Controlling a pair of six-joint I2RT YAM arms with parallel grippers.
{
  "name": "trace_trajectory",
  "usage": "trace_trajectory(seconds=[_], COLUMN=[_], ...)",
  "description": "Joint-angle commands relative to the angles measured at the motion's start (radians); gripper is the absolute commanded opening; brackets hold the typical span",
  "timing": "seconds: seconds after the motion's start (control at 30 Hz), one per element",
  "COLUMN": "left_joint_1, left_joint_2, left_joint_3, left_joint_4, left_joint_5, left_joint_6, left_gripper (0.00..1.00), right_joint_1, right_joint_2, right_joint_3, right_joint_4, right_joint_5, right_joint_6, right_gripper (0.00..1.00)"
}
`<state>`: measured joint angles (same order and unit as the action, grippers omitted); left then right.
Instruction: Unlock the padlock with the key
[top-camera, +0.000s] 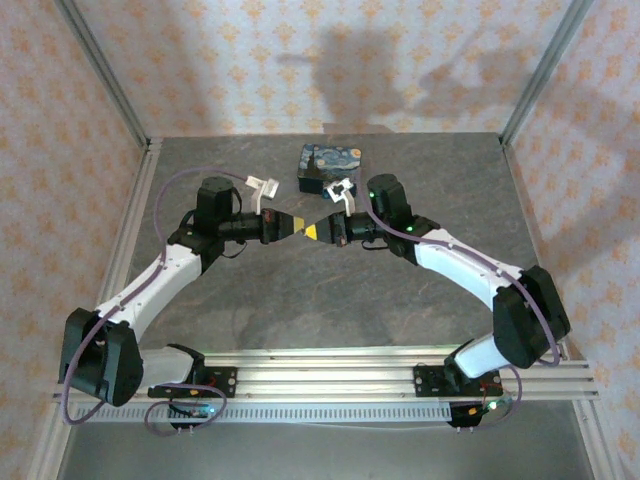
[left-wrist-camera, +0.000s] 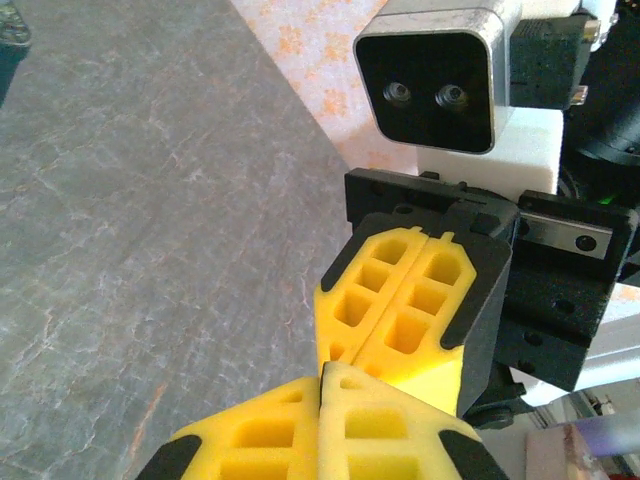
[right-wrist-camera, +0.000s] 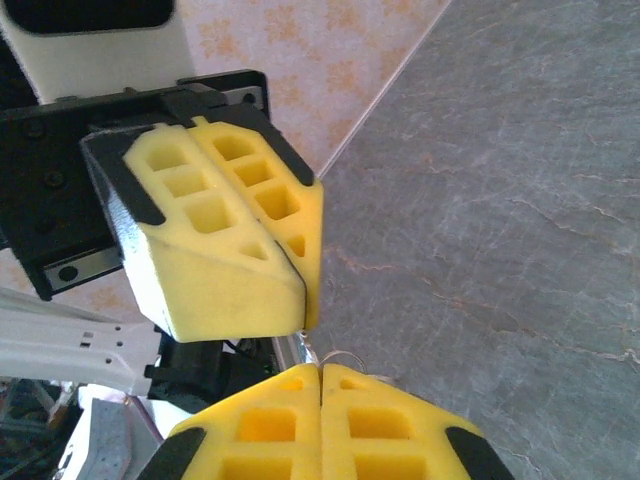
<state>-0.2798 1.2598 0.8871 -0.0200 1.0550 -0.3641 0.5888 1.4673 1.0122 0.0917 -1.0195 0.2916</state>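
My left gripper (top-camera: 298, 227) and right gripper (top-camera: 318, 232) meet tip to tip above the middle of the table, both shut. In the right wrist view a thin wire key ring (right-wrist-camera: 350, 356) arcs out beside my right gripper's (right-wrist-camera: 320, 372) tips. A small metal sliver, the key (right-wrist-camera: 303, 340), runs from there to the seam of the left gripper (right-wrist-camera: 304, 312). In the left wrist view my left gripper (left-wrist-camera: 322, 372) touches the right gripper (left-wrist-camera: 338, 345) with its pads pressed together. No padlock is between the foam pads.
A blue-and-yellow swirl-painted box (top-camera: 331, 166) stands on the table (top-camera: 250, 290) just behind the two grippers, close to the right wrist. A corner of the box (left-wrist-camera: 8, 40) shows in the left wrist view. Patterned walls and metal posts enclose the table.
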Motion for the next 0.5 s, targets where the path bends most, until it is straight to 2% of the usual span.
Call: trace_trajectory(seconds=[0.0, 0.13, 0.2, 0.47], left_joint_1=[0.000, -0.001, 0.000, -0.001], left_joint_2=[-0.047, -0.049, -0.035, 0.045], left_joint_3=[0.071, 0.174, 0.228, 0.406], left_joint_4=[-0.194, -0.406, -0.494, -0.735], left_joint_5=[-0.058, -0.103, -0.112, -0.069], left_joint_6=[0.137, 0.277, 0.330, 0.486], left_gripper=[0.00, 0.00, 0.00, 0.00], right_joint_1=[-0.004, -0.025, -0.033, -0.017], right_joint_2=[-0.032, -0.102, -0.132, -0.171], right_joint_3=[0.013, -0.021, -0.030, 0.020], right_joint_4=[0.017, -0.007, -0.037, -0.182], right_joint_5=[0.091, 0.131, 0.134, 0.087], right_joint_6=[-0.006, -0.019, -0.038, -0.126], right_gripper=[0.09, 0.32, 0.39, 0.43])
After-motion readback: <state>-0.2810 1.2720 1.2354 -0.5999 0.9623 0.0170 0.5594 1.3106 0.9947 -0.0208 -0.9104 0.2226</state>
